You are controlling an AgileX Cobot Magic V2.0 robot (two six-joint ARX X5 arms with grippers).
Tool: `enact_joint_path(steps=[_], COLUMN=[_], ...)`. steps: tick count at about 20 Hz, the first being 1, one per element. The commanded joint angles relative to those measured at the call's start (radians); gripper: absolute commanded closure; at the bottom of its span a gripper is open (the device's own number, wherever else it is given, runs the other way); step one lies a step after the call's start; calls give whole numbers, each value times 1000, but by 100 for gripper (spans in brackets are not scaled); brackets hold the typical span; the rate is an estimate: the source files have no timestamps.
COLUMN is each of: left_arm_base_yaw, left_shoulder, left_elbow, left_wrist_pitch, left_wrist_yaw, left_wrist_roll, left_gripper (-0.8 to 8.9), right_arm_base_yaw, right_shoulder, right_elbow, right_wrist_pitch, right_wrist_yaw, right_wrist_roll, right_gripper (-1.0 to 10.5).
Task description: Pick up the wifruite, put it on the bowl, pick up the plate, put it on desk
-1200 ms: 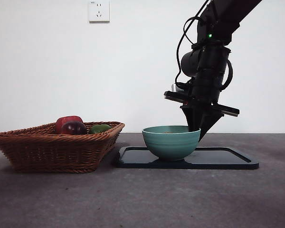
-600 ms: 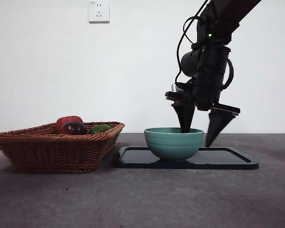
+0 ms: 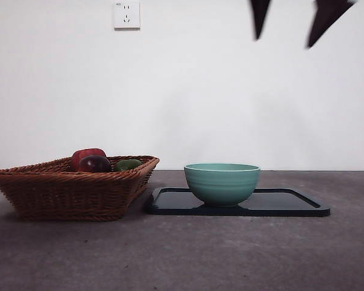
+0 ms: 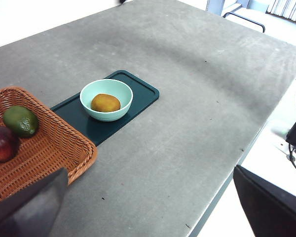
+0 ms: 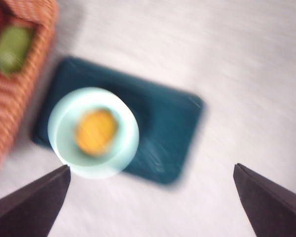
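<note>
The wifruite (image 4: 105, 102), round and orange, lies inside the mint-green bowl (image 4: 89, 91); the blurred right wrist view shows the wifruite (image 5: 96, 131) in the bowl (image 5: 64, 143) too. From the front the bowl (image 3: 222, 182) hides it. The bowl stands on a flat black tray (image 3: 291, 203), the only plate-like thing in view. My right gripper (image 3: 284, 39) hangs open and empty high above the bowl, only its two tips showing. My left gripper (image 4: 149, 170) is open and empty, high and well away from the bowl, above the desk (image 3: 182, 254).
A brown wicker basket (image 3: 67, 188) stands left of the tray, holding dark red fruits (image 3: 88, 159) and a small green fruit (image 3: 128, 163). A wall socket (image 3: 126, 13) is on the white wall behind. The desk's edge (image 4: 246, 153) shows in the left wrist view.
The right gripper opened at the bowl's rim with one jaw inside the bowl, then rose straight up to the top of the front view. The bowl shifted slightly right.
</note>
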Motion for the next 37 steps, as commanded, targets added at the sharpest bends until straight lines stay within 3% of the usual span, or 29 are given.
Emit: enact_joint_path(steps=[1,9,15,17,27,32,37], left_arm_base_yaw=[-8,-8,-8,-8,-8,-8,-8], left_shoulder=[3,3,3,3,3,42,238], left_elbow=[10,10,10,10,10,10,10], left_wrist_pitch=[12,12,14,14,15,52,203], left_wrist_yaw=[-4,-4,-4,-4,-4,-4,11], left_wrist_roll=[15,15,11,11,-8,-134,-241], left_gripper=[251,251,251,251,251,252,253], right_arm_base_yaw=[1,27,32,32,32,32,32], right_shoulder=[-179,-803,-1165,-1240,-1292,-1292,-1292], right_elbow=[-135,-509,-723,-763,-796,-796,-796], right_wrist_pitch=[-73,-73,-73,-73,-73,-73,-73], right_wrist_yaw=[13,-10,-56,-108,-149,-149,-149], right_wrist_roll=[-10,-6,-10,-18,-11,-11,-11], right_gripper=[366,366,366,366,367,367,367])
